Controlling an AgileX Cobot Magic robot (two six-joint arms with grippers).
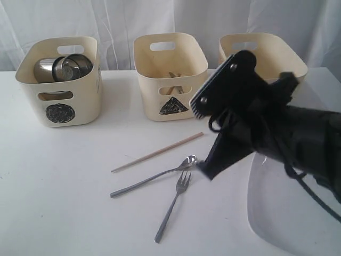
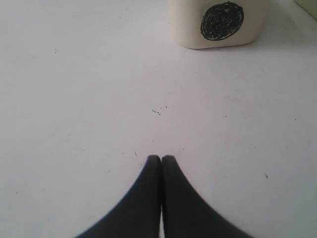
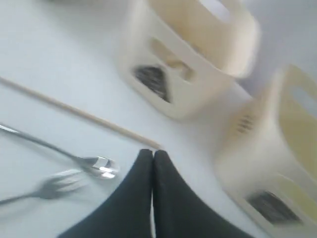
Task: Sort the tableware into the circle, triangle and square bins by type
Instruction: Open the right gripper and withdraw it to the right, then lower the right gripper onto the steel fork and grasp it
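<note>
The cutlery step seems in hand: chopstick [image 1: 157,152], spoon [image 1: 154,177] and fork [image 1: 173,205] lie loose on the near side of the triangle bin [image 1: 169,74], the right gripper [image 3: 152,151], closed and empty just right of the spoon's bowl, must open first, and the left gripper [image 2: 161,158] is pressed together on nothing

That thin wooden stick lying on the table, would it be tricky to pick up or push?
The chopstick looks thin and straight, so it is probably stiff and very light. It lies flat on the smooth white table, so a sideways nudge would likely roll or skid it. Because it sits so low on the surface, it may also be hard to pinch cleanly.
</note>
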